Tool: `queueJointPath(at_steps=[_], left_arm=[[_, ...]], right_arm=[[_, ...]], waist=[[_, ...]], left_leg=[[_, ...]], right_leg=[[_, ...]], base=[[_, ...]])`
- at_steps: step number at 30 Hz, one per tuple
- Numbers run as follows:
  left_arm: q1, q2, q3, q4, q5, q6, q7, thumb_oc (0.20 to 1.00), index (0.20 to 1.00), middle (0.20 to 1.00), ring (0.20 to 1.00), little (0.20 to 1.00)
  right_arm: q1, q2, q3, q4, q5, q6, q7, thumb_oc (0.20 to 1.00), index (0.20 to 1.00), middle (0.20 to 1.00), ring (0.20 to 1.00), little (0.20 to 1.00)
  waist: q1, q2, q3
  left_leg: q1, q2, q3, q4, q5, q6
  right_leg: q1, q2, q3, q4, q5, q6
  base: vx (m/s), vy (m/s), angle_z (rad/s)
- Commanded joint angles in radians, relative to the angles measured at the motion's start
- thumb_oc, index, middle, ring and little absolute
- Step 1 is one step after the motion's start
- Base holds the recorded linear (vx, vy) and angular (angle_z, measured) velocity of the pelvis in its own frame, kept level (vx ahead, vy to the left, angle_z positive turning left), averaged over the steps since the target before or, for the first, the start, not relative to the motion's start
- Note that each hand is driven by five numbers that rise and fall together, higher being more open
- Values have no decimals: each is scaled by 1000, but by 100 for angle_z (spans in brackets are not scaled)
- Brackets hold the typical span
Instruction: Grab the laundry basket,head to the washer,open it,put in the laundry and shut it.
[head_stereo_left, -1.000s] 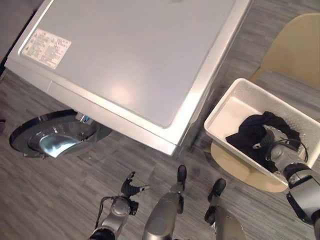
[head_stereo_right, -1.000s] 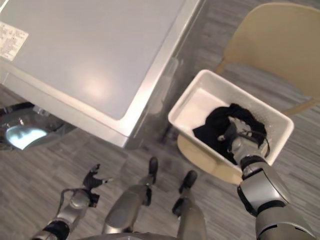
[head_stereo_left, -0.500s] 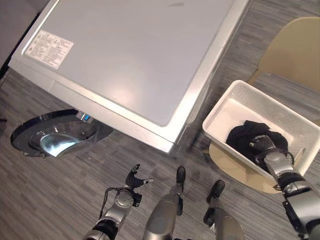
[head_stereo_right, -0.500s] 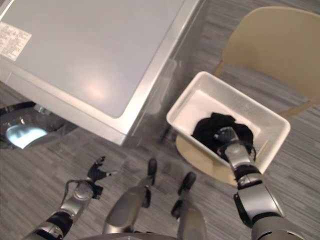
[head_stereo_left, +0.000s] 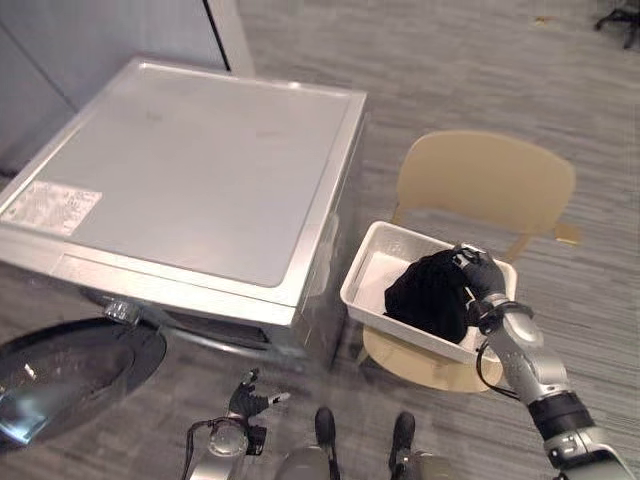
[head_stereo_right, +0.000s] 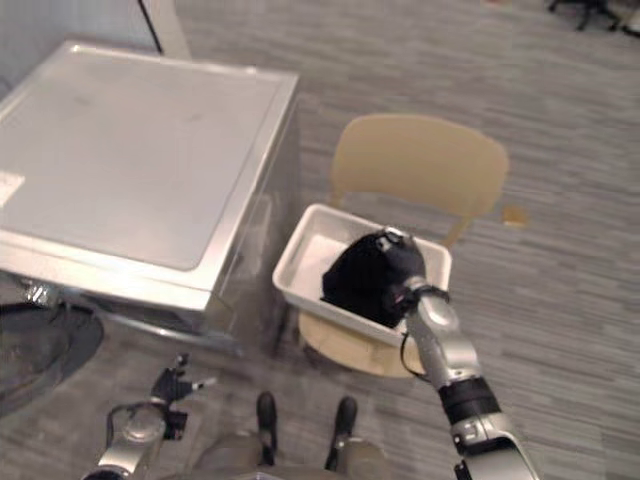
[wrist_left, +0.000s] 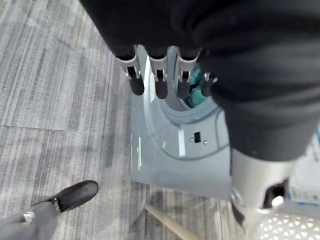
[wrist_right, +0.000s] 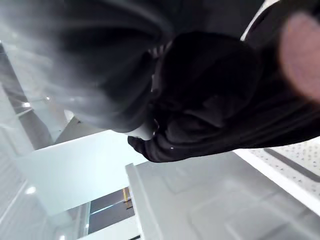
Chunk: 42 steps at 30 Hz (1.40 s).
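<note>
Head views: my right hand (head_stereo_left: 478, 272) grasps the black laundry (head_stereo_left: 428, 296) in the white basket (head_stereo_left: 372, 262) on the chair (head_stereo_left: 487, 182); soft, light, bunch its middle. Left wrist view: left hand (wrist_left: 156, 75) fingers released, near the washer (head_stereo_left: 190, 190). Right wrist view: cloth up close.

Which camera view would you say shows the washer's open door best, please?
The left eye view: the open door lies swung out low beside the washer, its glass and rim visible. The right eye view catches just an edge of it. The left wrist view shows the washer's front opening past the left hand.
</note>
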Motion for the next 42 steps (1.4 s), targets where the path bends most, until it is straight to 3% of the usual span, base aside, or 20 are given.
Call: queueJointPath(at_steps=[1, 2, 5, 7, 9, 10, 12, 13, 15, 20, 21, 22, 23, 25, 27, 34, 35, 36, 37, 42], left_arm=[[-41, 15, -6, -33, -42, -16, 16, 1000, 1000, 1000, 1000, 1000], [-41, 15, -6, -34, -42, -16, 16, 1000, 1000, 1000, 1000, 1000], [-81, 35, -19, -114, -44, -30, 33, 1000, 1000, 1000, 1000, 1000], [-80, 38, -22, -167, -52, -35, 43, 1000, 1000, 1000, 1000, 1000], [-75, 41, -19, -210, -69, -42, 58, 1000, 1000, 1000, 1000, 1000], [-76, 44, -26, -273, -88, -50, 76, 1000, 1000, 1000, 1000, 1000], [-77, 45, -30, -309, -87, -51, 85, 1000, 1000, 1000, 1000, 1000], [-78, 49, -35, -349, -88, -58, 100, 1000, 1000, 1000, 1000, 1000], [-101, 32, -58, -410, -67, -62, 118, 1000, 1000, 1000, 1000, 1000], [-171, 39, -136, -534, 1, -90, 128, 1000, 1000, 1000, 1000, 1000], [-190, 42, -160, -553, 21, -99, 128, 1000, 1000, 1000, 1000, 1000], [-241, 31, -219, -560, 50, -105, 137, 1000, 1000, 1000, 1000, 1000], [-243, 31, -219, -559, 50, -106, 138, 1000, 1000, 1000, 1000, 1000], [-298, 9, -266, -534, 63, -106, 145, 1000, 1000, 1000, 1000, 1000], [-368, -30, -326, -490, 85, -96, 153, 1000, 1000, 1000, 1000, 1000], [-497, -93, -428, -328, 128, -81, 157, 1000, 1000, 1000, 1000, 1000], [-521, -101, -441, -297, 136, -78, 159, 636, 636, 636, 636, 636], [-540, -105, -447, -280, 143, -76, 165, 636, 636, 636, 636, 636], [-549, -107, -445, -276, 141, -79, 171, 200, 200, 200, 200, 200], [-426, -35, -323, -386, 93, -91, 173, 200, 200, 200, 200, 200]], right_arm=[[13, 29, -6, -145, 38, -77, 75, 200, 200, 200, 200, 200], [13, 29, -6, -145, 38, -77, 75, 200, 200, 200, 200, 200], [56, 51, -16, -269, 24, -107, 79, 200, 200, 200, 200, 200], [66, 70, -27, -304, -1, -120, 62, 200, 200, 200, 200, 200], [60, 80, -28, -331, -16, -129, 45, 200, 200, 200, 200, 200], [28, 101, -7, -358, -18, -144, 26, 200, 200, 200, 200, 200], [9, 108, 8, -364, -14, -150, 20, 200, 200, 200, 200, 200], [-1, 112, 22, -385, -10, -165, 7, 200, 200, 200, 200, 200], [-28, 101, 59, -407, -5, -171, -8, 200, 200, 200, 200, 200], [-54, 88, 118, -452, 5, -176, -16, 200, 200, 200, 200, 200], [-66, 89, 132, -471, 4, -181, -14, 200, 200, 200, 200, 200], [-111, 93, 174, -500, 2, -188, -11, 200, 200, 200, 200, 200], [-112, 93, 174, -499, 2, -188, -11, 200, 200, 200, 200, 200], [-160, 105, 208, -503, 17, -187, -7, 200, 200, 200, 200, 200], [-218, 139, 264, -508, 45, -180, -1, 200, 200, 200, 200, 200], [-322, 188, 348, -487, 73, -176, 2, 200, 200, 200, 200, 200], [-331, 190, 352, -487, 71, -175, -2, 200, 200, 200, 200, 200], [-335, 192, 356, -485, 74, -175, -2, 200, 200, 200, 200, 200], [-330, 188, 353, -489, 76, -179, -3, 200, 200, 200, 200, 200], [-80, 103, 243, -504, 69, -156, 17, 200, 200, 200, 200, 200]], waist=[[2, 2, -30], [2, 2, -33], [-8, -2, -35], [3, -10, -64], [16, -21, -73], [48, -28, -72], [59, -28, -73], [73, -20, -63], [70, 10, -30], [16, 1, -8], [1, -4, -14], [-34, -18, -29], [-34, -17, -29], [-63, -24, -52], [-95, -5, -88], [-101, -6, -133], [-101, -9, -138], [-101, -11, -144], [-101, -14, -145], [-106, -10, -150]], left_leg=[[-26, 6, -89, 35, -73, -12], [-30, 7, -88, 36, -72, -12], [-75, 9, -139, 87, -51, -3], [-113, 8, -165, 88, -29, -5], [-144, 6, -177, 90, -12, -9], [-210, 17, -201, 87, 43, -46], [-243, 24, -209, 85, 69, -61], [-280, 38, -217, 79, 110, -82], [-317, 58, -228, 37, 136, -111], [-287, 69, -130, 154, 46, -78], [-271, 70, -107, 190, 15, -72], [-202, 85, -41, 263, -83, -62], [-205, 85, -42, 264, -82, -61], [-118, 96, 0, 287, -150, -67], [-23, 100, 50, 191, -145, -77], [45, 56, 23, 12, -103, -61], [50, 54, 22, 3, -100, -61], [54, 53, 23, -4, -100, -59], [54, 51, 22, -6, -99, -57], [55, 46, 37, -6, -104, -50]], right_leg=[[-55, -29, 85, 253, -160, 108], [-59, -28, 86, 252, -157, 108], [-21, 27, 174, 431, -224, 83], [12, 60, 214, 455, -226, 76], [47, 75, 227, 423, -250, 65], [106, 104, 235, 299, -335, 21], [114, 115, 235, 238, -334, 5], [123, 132, 241, 183, -342, -7], [89, 153, 202, 159, -328, -21], [49, 97, 101, 146, -277, -12], [41, 82, 77, 137, -264, -10], [24, 47, 23, 124, -243, -8], [23, 47, 21, 123, -241, -8], [12, 19, -28, 105, -218, -3], [19, 11, -85, 78, -196, 14], [40, 2, -97, 67, -171, 31], [42, 1, -96, 66, -170, 33], [43, 1, -97, 63, -168, 35], [44, 0, -97, 62, -165, 38], [41, -8, -79, 52, -145, 54]], base=[[-129, -1, -21], [-145, -12, 3], [-280, -76, 50], [-214, -148, 80], [-251, -184, 50], [-359, -244, 43], [-321, -215, 26], [-263, -159, 24], [-513, -175, 30], [-294, -13, 74], [-338, 27, 107], [-243, 23, 137], [-195, 42, 144], [-79, 108, 100], [9, 213, 71], [15, 124, 31], [3, 50, 9], [-4, 72, 10], [-22, 94, 11], [-9, 38, -1]])
